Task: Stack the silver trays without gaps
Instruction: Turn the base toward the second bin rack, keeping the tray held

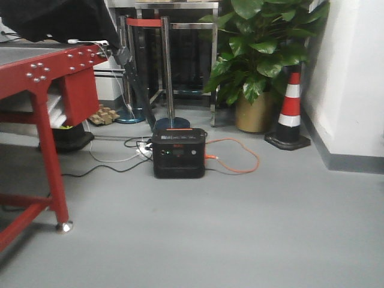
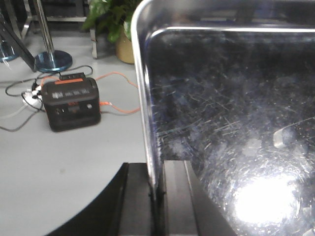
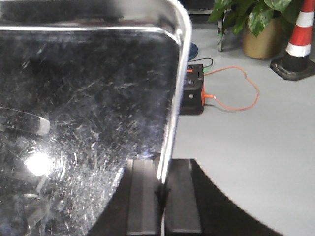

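1. Clamping the left-hand rim of a silver tray [image 2: 221, 98], the left gripper [image 2: 156, 186] has its two dark fingers [image 2: 175, 201] closed on the thin steel edge. One finger sits outside the tray wall and the other inside the basin.
2. From the inner finger the tray spreads right and ahead, filling most of the left wrist view. Its scratched bottom mirrors a bright lamp glare just beside that finger.
3. Past the outer finger, well apart and lower, the grey floor [image 2: 74, 167] carries a black power station [image 2: 71, 104] with an orange cable [image 2: 118, 109]. A potted plant [image 2: 110, 24] stands farther ahead.
4. The right gripper [image 3: 161, 187] pinches the right-hand rim in the same way, one finger on each side and the edge standing between them.
5. From these fingers the tray runs left and ahead, and its rounded corner lies straight ahead of the fingertips.
6. Beyond the right outer finger, well apart, stands a red-and-white traffic cone [image 3: 300, 39]. The power station there is partly hidden behind the rim.
7. Both wrist views seem to show one and the same tray, gripped by opposite edges. I cannot tell whether another tray lies beneath it.
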Available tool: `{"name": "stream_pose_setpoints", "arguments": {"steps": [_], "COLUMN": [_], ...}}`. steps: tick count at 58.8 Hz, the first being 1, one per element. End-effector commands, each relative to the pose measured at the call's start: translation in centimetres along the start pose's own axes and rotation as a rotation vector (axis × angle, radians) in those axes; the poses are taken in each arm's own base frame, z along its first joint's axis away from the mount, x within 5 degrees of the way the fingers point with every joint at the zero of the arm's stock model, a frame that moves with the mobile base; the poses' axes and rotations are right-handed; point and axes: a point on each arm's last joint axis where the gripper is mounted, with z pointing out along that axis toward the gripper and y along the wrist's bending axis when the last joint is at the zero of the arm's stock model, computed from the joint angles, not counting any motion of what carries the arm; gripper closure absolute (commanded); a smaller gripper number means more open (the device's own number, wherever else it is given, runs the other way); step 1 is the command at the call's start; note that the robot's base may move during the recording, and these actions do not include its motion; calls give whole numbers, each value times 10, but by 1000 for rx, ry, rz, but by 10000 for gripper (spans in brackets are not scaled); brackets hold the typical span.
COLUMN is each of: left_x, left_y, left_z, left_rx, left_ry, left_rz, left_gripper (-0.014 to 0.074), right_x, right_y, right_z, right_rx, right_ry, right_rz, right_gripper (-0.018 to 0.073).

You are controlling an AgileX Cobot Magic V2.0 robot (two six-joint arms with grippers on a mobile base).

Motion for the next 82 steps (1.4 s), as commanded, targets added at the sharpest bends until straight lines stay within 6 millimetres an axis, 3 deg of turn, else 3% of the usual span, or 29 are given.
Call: {"name": "stream_pose_setpoints", "arguments": {"steps": [1,82], "left_x": [-10,-10], "left_y": [-4,-4], "left_z": [-7,-7], "left_rx": [36,34], "left_ry": [-66,-67], "left_rz": [-4,-1], "left_gripper": [605,605], "right_x": [-8,-8], "right_y": [4,4], "right_z": [-5,-1], "right_rx": [-19,-19], "right_ry": [-60,-72], "right_rz": [-13,-12], "right_gripper": [628,628]}}
